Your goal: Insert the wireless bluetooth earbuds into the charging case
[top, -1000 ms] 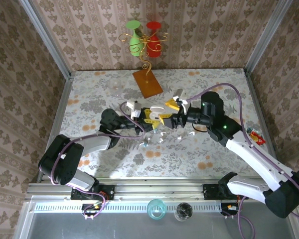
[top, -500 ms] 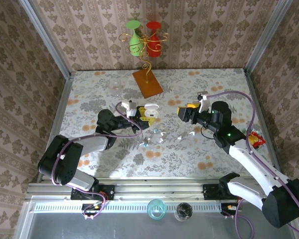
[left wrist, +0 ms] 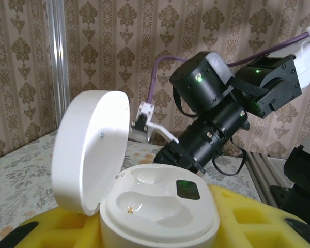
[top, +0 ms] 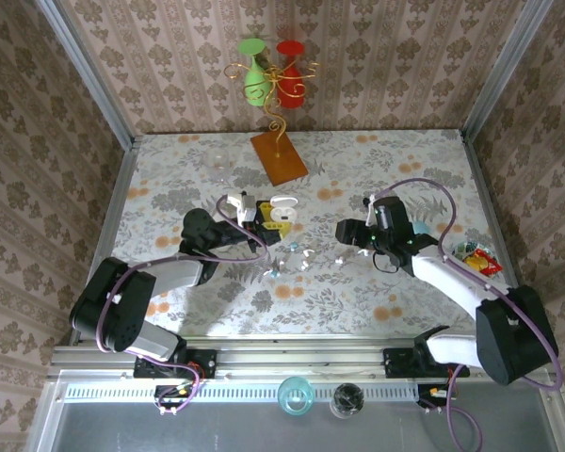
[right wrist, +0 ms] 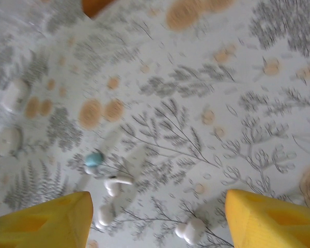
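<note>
The left gripper [top: 266, 213] pinches the charging case [left wrist: 157, 209] between its yellow pads [left wrist: 248, 222]. The case is smooth white plastic, rounded like a pebble. Its lid [left wrist: 90, 150] stands open on the left in the left wrist view, and its two shallow wells face up. The right gripper [right wrist: 155, 219] hangs over the table with its yellow fingers [right wrist: 41, 219] spread wide and nothing between them. Below it the earbuds [right wrist: 116, 183] lie loose on the table [top: 405, 160], near the case but apart from it. They are tiny, whitish and glossy. One lies flat with its short stem pointing to the right of the right wrist view; the others are too blurred to tell. The table is pale, printed with grey leaves and orange flowers, and the walls [top: 386, 66] carry brownish striped wallpaper.
</note>
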Robot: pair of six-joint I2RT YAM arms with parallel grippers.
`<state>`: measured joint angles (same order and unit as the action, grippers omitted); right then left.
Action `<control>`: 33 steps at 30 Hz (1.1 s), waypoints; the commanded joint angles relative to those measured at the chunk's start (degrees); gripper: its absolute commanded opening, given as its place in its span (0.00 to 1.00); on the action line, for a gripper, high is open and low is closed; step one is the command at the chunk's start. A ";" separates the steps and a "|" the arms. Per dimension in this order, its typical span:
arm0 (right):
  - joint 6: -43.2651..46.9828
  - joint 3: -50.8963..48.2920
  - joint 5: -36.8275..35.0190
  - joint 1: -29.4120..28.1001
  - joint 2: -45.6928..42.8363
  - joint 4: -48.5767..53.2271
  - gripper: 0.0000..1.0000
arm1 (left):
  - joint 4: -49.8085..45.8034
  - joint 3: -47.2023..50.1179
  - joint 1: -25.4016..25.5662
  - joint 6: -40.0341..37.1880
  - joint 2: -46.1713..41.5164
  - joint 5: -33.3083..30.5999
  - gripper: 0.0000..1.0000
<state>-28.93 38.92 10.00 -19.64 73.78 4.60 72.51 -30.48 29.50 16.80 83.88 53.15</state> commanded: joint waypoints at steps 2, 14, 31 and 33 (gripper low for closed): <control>-0.64 1.77 0.24 -0.21 4.20 5.25 0.68 | 1.84 0.77 -0.91 -1.89 -1.17 -1.19 0.41; -7.47 1.43 8.14 -0.16 14.05 1.50 0.54 | 1.85 1.28 -1.46 -1.94 -1.17 -1.25 0.41; -7.06 3.63 9.98 -0.07 17.04 1.73 0.33 | 1.85 0.33 -1.37 -1.66 -0.64 -0.38 0.41; -6.43 4.56 10.63 -0.18 17.67 2.24 0.33 | 1.85 0.46 -1.41 -1.64 -0.64 -0.32 0.42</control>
<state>-36.21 41.19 18.94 -19.64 90.39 6.28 72.49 -29.85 28.40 16.19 83.88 52.23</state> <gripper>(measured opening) 0.331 0.418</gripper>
